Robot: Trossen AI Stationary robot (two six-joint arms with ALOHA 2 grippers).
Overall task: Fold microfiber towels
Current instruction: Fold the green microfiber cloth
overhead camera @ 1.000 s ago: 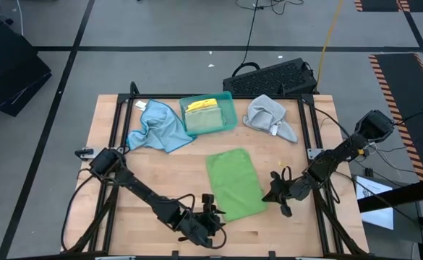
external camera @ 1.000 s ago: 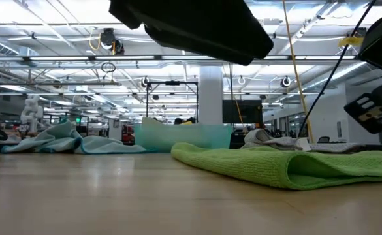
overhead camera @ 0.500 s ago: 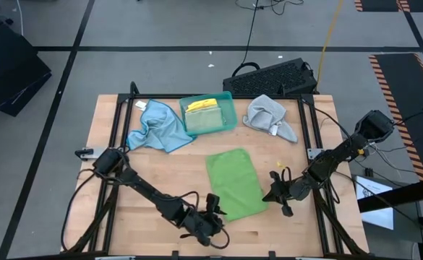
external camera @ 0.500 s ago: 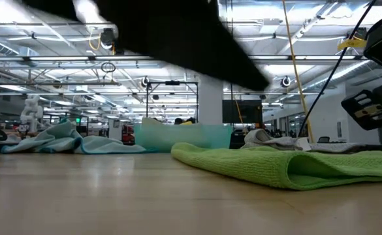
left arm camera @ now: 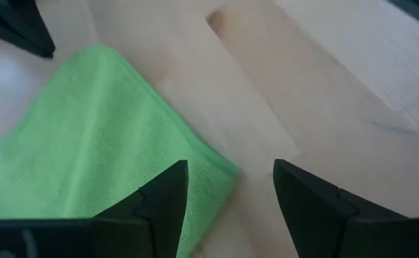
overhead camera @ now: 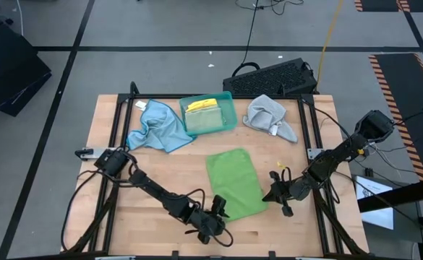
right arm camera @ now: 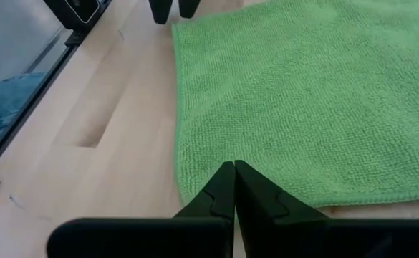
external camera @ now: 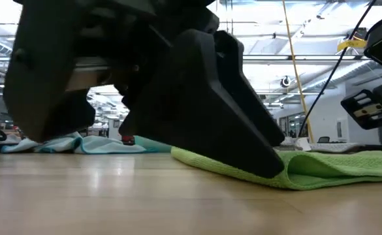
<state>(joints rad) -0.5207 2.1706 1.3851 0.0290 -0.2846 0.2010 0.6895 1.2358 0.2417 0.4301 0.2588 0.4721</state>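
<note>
A green microfiber towel [overhead camera: 235,184] lies flat and folded over in the middle of the table; its folded edge [external camera: 308,173] shows in the low view. My left gripper [overhead camera: 218,209] is open at the towel's near left corner [left arm camera: 220,166], one finger [left arm camera: 162,201] over the cloth and the other [left arm camera: 309,208] over bare wood. My right gripper [overhead camera: 272,193] is shut at the towel's right edge [right arm camera: 195,193]. A light blue towel [overhead camera: 157,126] and a grey towel [overhead camera: 269,115] lie crumpled at the far side. My left gripper slants down from the near left with its open fingers on either side of the green towel's near left corner [left arm camera: 223,170]. Whether a finger touches the cloth I cannot tell.
A teal tray [overhead camera: 229,97] with folded yellow and green cloths stands at the far middle, between the blue and grey towels. A black case with a handle lies beyond the far edge. Bare wood [overhead camera: 139,231] lies at the near left.
My left gripper has gone down and toward the green towel's near left corner, rolling its wrist on the way. In the low view it has sunk until it fills the picture's left and middle. The towel has kept still.
</note>
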